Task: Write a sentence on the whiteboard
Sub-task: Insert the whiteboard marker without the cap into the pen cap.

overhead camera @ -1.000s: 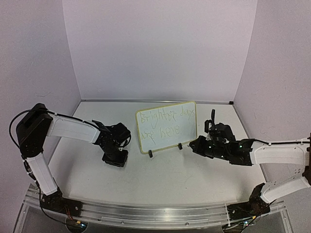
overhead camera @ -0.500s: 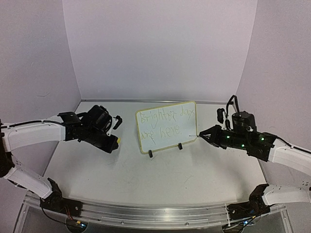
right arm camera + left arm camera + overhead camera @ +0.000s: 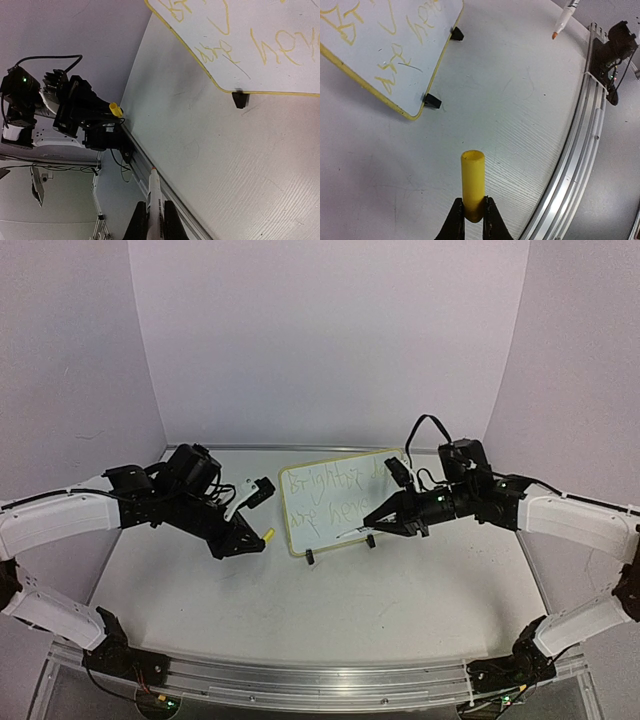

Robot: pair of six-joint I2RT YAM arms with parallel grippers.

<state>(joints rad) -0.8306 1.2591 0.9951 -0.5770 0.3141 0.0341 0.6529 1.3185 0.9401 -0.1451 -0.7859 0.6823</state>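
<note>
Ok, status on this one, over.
Left gripper shut on yellow cap. Right gripper shut on marker. Whiteboard standing, sentence in two lines. Right gripper overlaps it in top view.

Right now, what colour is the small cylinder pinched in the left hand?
Yellow; the small cylinder shows best in the left wrist view.

Pale grey flat table, metal rail along near edge. Small yellow-rimmed white whiteboard stands on it, tilted, on 2 black clip feet.
</note>
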